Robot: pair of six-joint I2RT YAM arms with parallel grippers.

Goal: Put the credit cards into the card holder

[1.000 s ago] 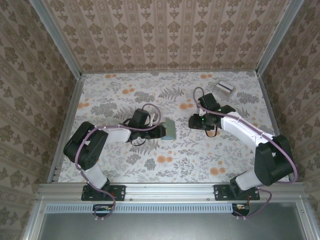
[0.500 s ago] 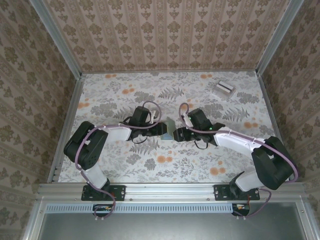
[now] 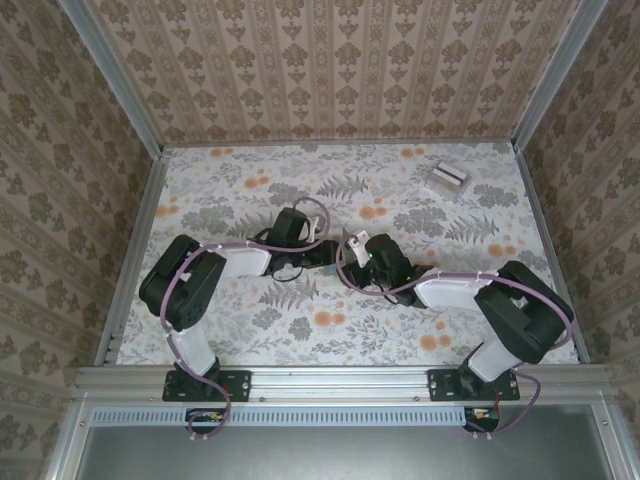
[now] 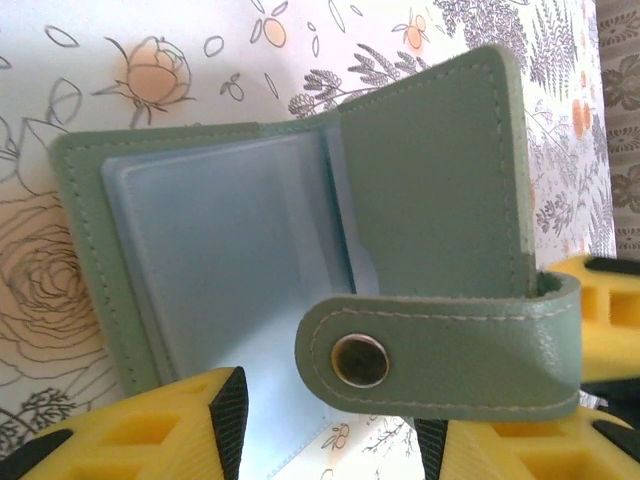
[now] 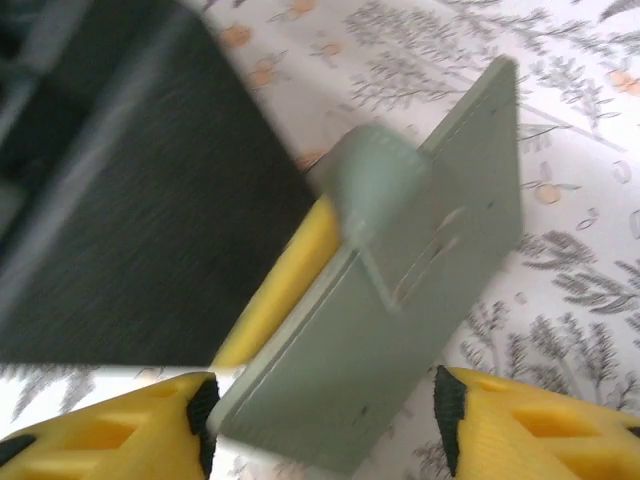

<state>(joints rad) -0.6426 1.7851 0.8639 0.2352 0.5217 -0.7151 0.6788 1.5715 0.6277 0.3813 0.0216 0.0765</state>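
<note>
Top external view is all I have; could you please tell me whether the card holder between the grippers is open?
Observer: Yes, the left wrist view shows the card holder open, its pale blue inside facing the camera.
Operator: Thank you; is any closure fastened?
Observer: No, the snap strap lies unfastened across the open inside.
Operator: And on the right side, please?
Observer: The right gripper straddles the holder's grey-green outer cover; contact is unclear.
</note>
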